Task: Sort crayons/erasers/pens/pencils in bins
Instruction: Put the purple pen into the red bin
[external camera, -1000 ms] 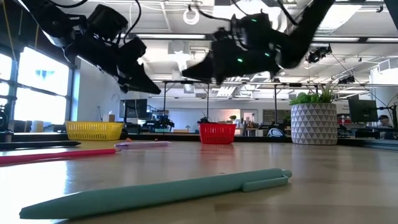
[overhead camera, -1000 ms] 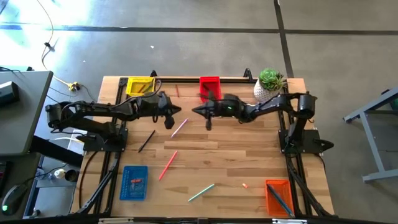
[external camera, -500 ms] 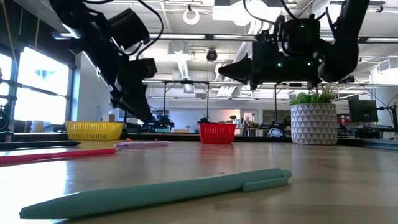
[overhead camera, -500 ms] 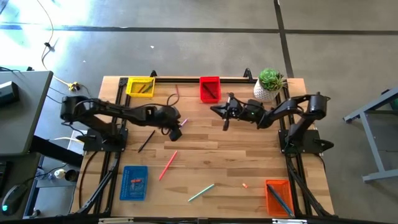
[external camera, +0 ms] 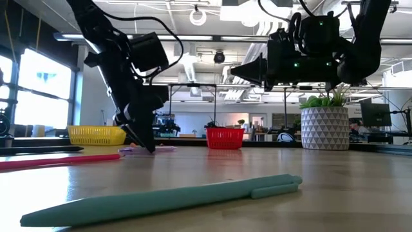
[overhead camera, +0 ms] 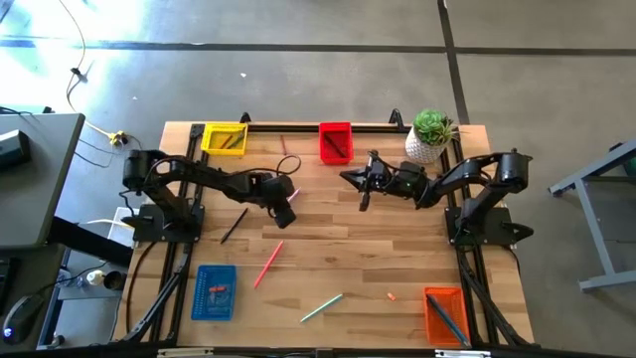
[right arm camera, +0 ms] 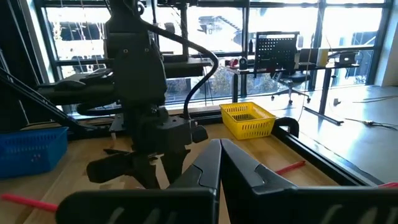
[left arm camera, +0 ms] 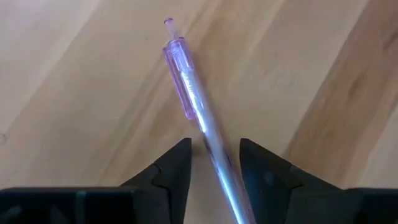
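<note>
The left gripper points down at the table, its fingers spread to either side of a translucent purple pen lying flat on the wood; whether they touch it cannot be told. The pen has a clear lilac barrel, a small push-button cap and a clip. It lies in the table's left half, between the yellow bin and the red bin. The right gripper, fingers pressed together, hovers near the red bin.
</note>
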Controlling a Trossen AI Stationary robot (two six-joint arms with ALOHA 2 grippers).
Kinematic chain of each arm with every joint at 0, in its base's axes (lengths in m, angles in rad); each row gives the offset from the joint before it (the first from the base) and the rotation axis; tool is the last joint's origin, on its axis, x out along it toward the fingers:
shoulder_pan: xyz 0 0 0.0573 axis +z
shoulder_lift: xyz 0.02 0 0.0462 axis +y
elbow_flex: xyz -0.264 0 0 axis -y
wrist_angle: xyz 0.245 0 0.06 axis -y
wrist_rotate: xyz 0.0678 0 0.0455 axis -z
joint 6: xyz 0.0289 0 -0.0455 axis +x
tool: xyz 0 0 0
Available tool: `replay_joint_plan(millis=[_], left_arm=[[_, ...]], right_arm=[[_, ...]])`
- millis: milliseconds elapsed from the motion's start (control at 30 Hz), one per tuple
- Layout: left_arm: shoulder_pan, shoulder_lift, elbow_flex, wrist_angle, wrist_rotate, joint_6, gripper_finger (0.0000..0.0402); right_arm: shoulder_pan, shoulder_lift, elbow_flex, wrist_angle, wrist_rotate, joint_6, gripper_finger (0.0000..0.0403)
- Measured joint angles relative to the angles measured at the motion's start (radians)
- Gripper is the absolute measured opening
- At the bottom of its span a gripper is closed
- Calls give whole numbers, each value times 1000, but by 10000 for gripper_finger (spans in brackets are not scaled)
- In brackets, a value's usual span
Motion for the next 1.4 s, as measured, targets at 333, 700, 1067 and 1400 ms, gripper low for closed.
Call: replay_joint_plan(millis=[333, 700, 1067, 1400], left_arm=[[2, 20, 5, -38, 45, 101, 54], [43, 14, -6, 143, 131, 3, 6], [66, 22, -4, 597, 111, -252, 5], [106, 159, 42, 1038, -52, -418, 3]], right_arm=[[0, 0, 0, 0, 0, 5, 0], [0, 1, 0, -8, -4, 5, 0], [0, 1, 1, -9, -4, 5, 0], [0, 1, 1, 1, -4, 8, 0]])
